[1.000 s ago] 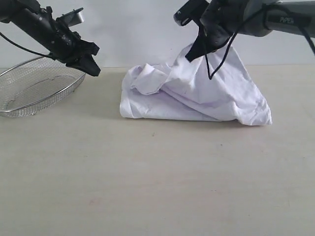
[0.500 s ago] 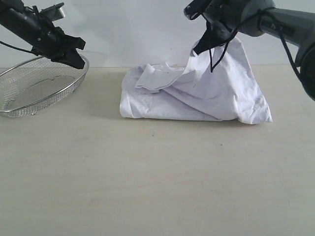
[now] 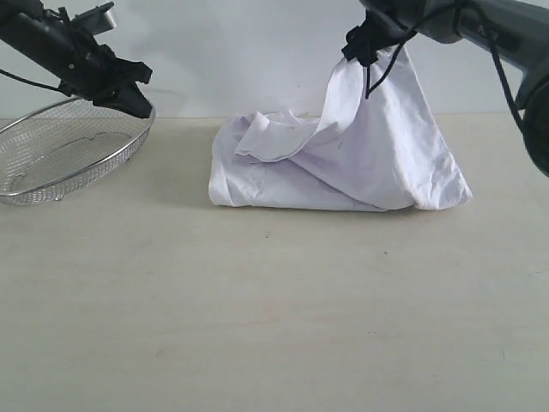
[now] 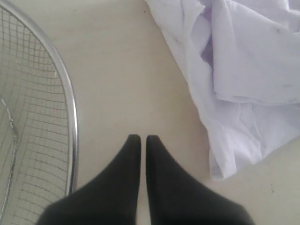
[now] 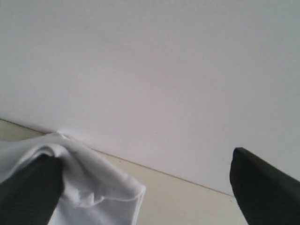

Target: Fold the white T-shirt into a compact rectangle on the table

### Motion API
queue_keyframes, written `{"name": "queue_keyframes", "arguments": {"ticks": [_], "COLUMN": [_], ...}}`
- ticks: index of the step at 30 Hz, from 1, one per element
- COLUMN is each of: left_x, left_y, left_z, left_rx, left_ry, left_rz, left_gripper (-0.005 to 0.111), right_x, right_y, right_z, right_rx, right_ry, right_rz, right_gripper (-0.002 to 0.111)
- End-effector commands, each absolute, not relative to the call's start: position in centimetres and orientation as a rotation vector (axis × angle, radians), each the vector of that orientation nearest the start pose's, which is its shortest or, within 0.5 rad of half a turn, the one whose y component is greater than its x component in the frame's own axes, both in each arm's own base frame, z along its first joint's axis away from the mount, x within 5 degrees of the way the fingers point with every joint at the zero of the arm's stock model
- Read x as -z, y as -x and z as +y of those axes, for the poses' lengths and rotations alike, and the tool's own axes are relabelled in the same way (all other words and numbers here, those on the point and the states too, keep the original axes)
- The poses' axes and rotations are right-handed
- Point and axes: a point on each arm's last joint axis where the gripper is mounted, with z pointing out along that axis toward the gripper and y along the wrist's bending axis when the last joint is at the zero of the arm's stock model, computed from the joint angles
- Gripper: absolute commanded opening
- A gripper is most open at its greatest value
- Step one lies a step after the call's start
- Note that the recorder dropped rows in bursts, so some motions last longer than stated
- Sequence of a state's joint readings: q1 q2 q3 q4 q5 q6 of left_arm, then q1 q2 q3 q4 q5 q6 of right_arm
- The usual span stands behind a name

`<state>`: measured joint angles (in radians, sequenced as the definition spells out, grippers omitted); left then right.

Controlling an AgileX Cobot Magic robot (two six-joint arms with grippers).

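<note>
The white T-shirt lies bunched on the table, with its right part pulled up into a peak. That peak hangs from my right gripper, high above the table. In the right wrist view my right gripper is open wide, and the shirt's cloth is draped over one finger. My left gripper is shut and empty, hovering by the basket's right rim, left of the shirt. The left wrist view shows the left gripper over bare table, with the shirt's edge off to one side.
A silver wire-mesh basket sits at the table's left edge, its rim just beside my left fingers. A pale wall stands behind the table.
My right gripper rose, drawing the shirt's peak higher, and its jaws have opened. My left arm swung left and up toward the basket, then held still.
</note>
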<state>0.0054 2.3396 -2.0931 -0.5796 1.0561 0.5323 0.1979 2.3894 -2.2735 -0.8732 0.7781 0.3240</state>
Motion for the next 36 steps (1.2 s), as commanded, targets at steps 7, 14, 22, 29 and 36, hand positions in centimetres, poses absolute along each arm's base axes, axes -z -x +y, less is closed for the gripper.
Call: {"name": "queue_keyframes", "arguments": {"ticks": [7, 14, 22, 29, 36], "left_x": [-23.2, -23.7, -23.2, -19.9, -16.6], "left_y": [-50.1, -49.9, -49.7, -49.7, -49.9], "left_z": [-4.6, -4.7, -4.9, -7.4, -9.1], "left_rx": [0.623, 0.645, 0.682, 0.772, 0.797], "left_ry": [-0.470, -0.475, -0.510, -0.559, -0.570], "left_rz": [2.545, 2.535, 2.548, 2.589, 2.640], "left_gripper": [0.004, 0.004, 0.004, 0.004, 0.004], "right_x": [-28.1, -24.6, -23.1, -22.0, -21.1], "right_y": [-54.6, -54.8, -53.8, -52.5, -51.1], "right_z": [6.6, 7.0, 6.4, 7.2, 9.9], "right_rx": [0.717, 0.569, 0.497, 0.347, -0.030], "right_ry": [0.310, 0.323, 0.274, 0.280, 0.448], "right_rz": [2.045, 2.209, 2.411, 2.610, 2.747], "right_gripper": [0.082, 0.052, 0.041, 0.000, 0.000]}}
